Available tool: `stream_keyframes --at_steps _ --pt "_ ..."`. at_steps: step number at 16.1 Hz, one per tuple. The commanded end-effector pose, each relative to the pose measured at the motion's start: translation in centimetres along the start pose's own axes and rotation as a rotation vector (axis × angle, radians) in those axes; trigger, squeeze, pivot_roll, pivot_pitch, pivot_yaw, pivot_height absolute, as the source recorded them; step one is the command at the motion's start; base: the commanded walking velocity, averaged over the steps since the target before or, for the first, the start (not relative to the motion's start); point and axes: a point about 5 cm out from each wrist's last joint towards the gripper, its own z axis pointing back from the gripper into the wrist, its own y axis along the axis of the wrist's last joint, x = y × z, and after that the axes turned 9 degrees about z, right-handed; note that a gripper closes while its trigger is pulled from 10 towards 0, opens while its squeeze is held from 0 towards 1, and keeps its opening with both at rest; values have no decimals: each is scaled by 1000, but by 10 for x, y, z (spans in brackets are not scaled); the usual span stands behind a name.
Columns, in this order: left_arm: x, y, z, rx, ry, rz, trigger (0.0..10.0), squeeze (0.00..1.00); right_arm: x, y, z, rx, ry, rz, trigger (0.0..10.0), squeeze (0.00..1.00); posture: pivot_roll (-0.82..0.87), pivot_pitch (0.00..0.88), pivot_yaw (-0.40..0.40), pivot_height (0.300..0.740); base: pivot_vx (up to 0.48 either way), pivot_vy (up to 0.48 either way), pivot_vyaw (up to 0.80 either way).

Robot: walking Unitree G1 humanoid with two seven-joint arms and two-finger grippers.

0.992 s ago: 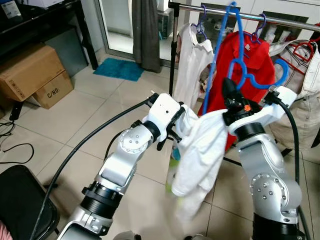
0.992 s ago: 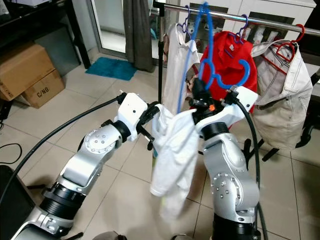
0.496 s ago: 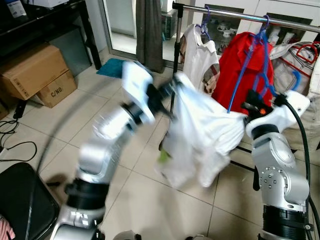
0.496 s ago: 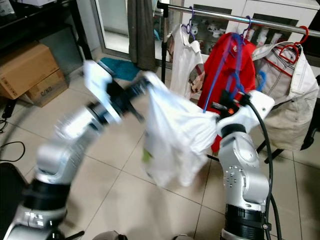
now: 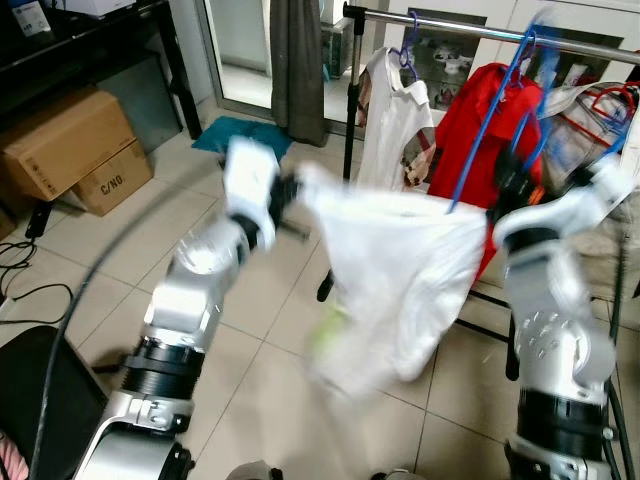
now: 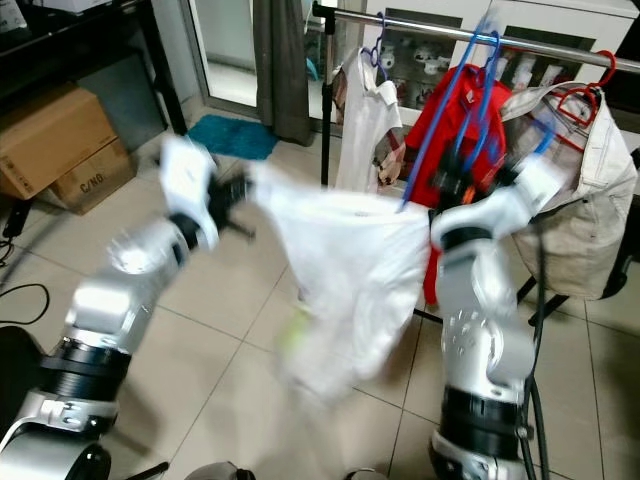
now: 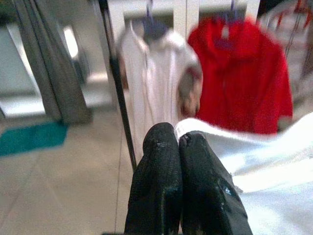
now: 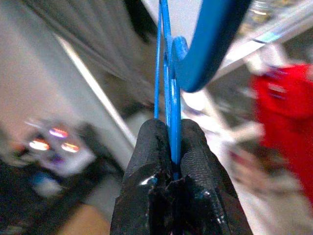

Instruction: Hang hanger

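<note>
Since before, shirt (image 5: 400, 270) wider (blurred).

hanger (image 5: 497, 125): bright blue, plain
held shirt (image 5: 400, 270): white, faint green patch low on left
far shirt on rail (image 5: 393, 125): white
far middle garment (image 5: 480, 130): solid red
far right hanger (image 6: 580, 100): red
rug (image 5: 238, 135): teal
boxes (image 5: 70, 145): brown cardboard, black print
pincer fingers (image 7: 166, 181): black, textured
floor (image 5: 270, 390): pale beige tiles
</note>
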Motion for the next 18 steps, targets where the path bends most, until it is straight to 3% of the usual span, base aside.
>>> stream_keyframes --at_steps 1,4,6,9,11,12,13,14,16,18 --pt "10 -4 -8 -16 -41 -18 0 0 -17 10 -2 51 96 -99 10000 0 -24 0 30 740 0 0 0" --pt "33 -35 -22 -144 -148 -46 0 0 -39 28 -6 158 254 -291 10000 0 -36 0 39 740 0 0 0" --pt "53 -32 -26 -112 -246 -39 0 0 -33 31 -8 162 206 -260 10000 0 -43 0 46 740 0 0 0" --pt "56 -25 -23 -70 -268 -8 0 0 -11 19 -5 66 94 -38 10000 0 -49 0 51 740 0 0 0" --pt "37 -29 -6 -81 -207 -21 0 0 25 -19 18 -179 -10 234 10000 0 -44 0 41 740 0 0 0" --pt "23 -30 7 -77 -141 -40 2627 0 45 -41 39 -342 -55 374 10000 0 -40 0 34 740 0 0 0" --pt "18 -31 10 -76 -104 -42 7686 0 51 -47 47 -380 -74 394 10000 0 -38 0 31 740 0 0 0" --pt "14 -31 12 -73 -59 -19 10000 0 57 -53 53 -414 -79 436 10000 0 -33 0 26 740 0 0 -444" --pt "4 -33 17 -76 45 96 10000 0 61 -62 67 -496 -71 430 10000 0 -30 0 25 740 0 0 -800" --pt "-8 -36 24 -98 254 200 10000 0 55 -68 79 -551 -76 305 10000 0 -31 0 24 740 0 0 -800"
